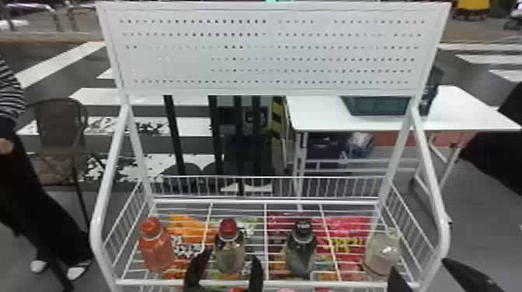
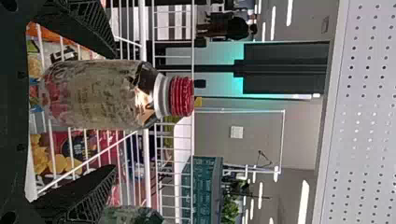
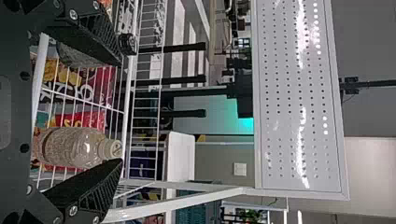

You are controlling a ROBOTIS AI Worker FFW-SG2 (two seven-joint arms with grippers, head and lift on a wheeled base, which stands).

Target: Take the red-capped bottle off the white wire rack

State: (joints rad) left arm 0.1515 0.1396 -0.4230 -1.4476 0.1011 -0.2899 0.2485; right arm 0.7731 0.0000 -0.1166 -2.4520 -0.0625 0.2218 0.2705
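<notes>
Has left gripper (image 1: 231, 254) spread wide near six o'clock in head view, astride red-capped bottle (image 1: 229, 254) on white wire rack (image 1: 264, 201); has right gripper (image 1: 418, 264) open at four. In left wrist view, leaves gap beside one finger. In right wrist view, shows pale-capped bottle (image 3: 74, 147) near one finger.
</notes>
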